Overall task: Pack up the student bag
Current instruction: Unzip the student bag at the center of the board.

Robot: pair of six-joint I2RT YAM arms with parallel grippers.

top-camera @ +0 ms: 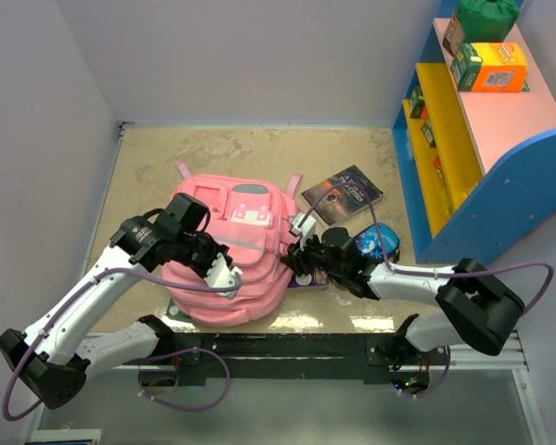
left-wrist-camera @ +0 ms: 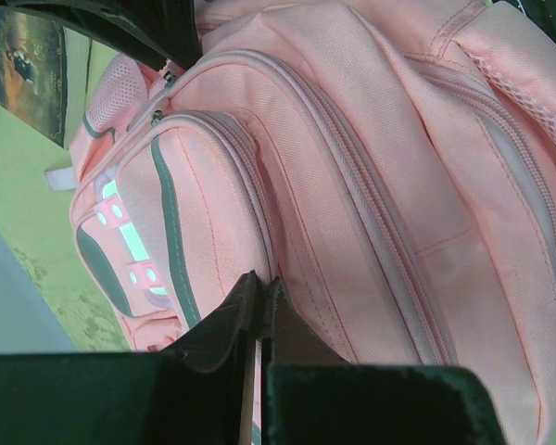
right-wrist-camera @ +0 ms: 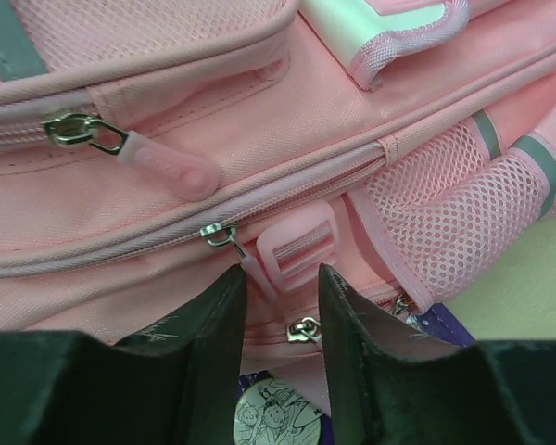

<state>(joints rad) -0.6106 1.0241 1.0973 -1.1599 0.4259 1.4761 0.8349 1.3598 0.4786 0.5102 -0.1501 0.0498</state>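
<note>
As claws [top-camera: 230, 281] [top-camera: 301, 252] flank the student bag [top-camera: 259, 283], arms [top-camera: 83, 306] [top-camera: 417, 273] bend.

Open tabletop [top-camera: 213, 153] behind the student bag [top-camera: 259, 278]; book [top-camera: 341, 195] and shelf [top-camera: 473, 139] crowd its right.

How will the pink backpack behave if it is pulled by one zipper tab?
Probably floppy: the pink backpack is soft, creased fabric, so it should sag rather than lift whole. It may slide before the zipper pull gives. Its mesh pocket could snag.
</note>
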